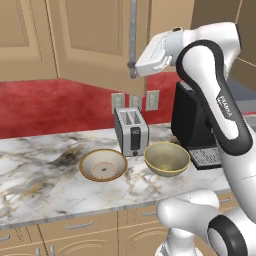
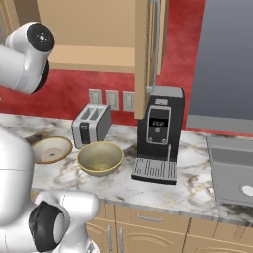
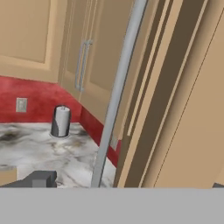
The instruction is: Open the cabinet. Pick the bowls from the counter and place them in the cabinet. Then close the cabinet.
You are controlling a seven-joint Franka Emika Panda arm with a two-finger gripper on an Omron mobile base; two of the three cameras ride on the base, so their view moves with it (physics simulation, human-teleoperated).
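Gripper: your gripper (image 1: 134,67) is raised high above the bench, right at the lower end of the silver bar handle (image 1: 133,32) on the cabinet (image 1: 95,30) door. You cannot tell from these frames whether it is clenched on the bar or released; the fingers hide behind the hand.

Key relation: in the hand view the handle (image 3: 118,92) runs as a long bar straight up from between the finger tips, so its long axis is vertical and it lies directly ahead of the gripper, touching or nearly so.

Door: in the right base view the other, right-hand door stands edge-on, its handle (image 2: 157,44) facing the coffee machine (image 2: 159,133); the left-hand door at your gripper is only partly open. Judged from that, the opening step is not yet done.

Bowls: the tan-rimmed bowl (image 1: 103,165) sits near the middle of the bench (image 1: 35,170), the olive-yellow bowl (image 1: 167,159) just beside it towards the coffee machine; both lie in front of the toaster (image 1: 131,131), closer to the front edge, well below your gripper.

Next move, as a judgement: you will have to let go of the bar and drop down and back towards the bench's front edge to reach a bowl.

Room: red back wall with outlets (image 1: 152,100), a paper roll (image 3: 61,121) in the far bench corner, a sink (image 2: 234,170) beyond the coffee machine.
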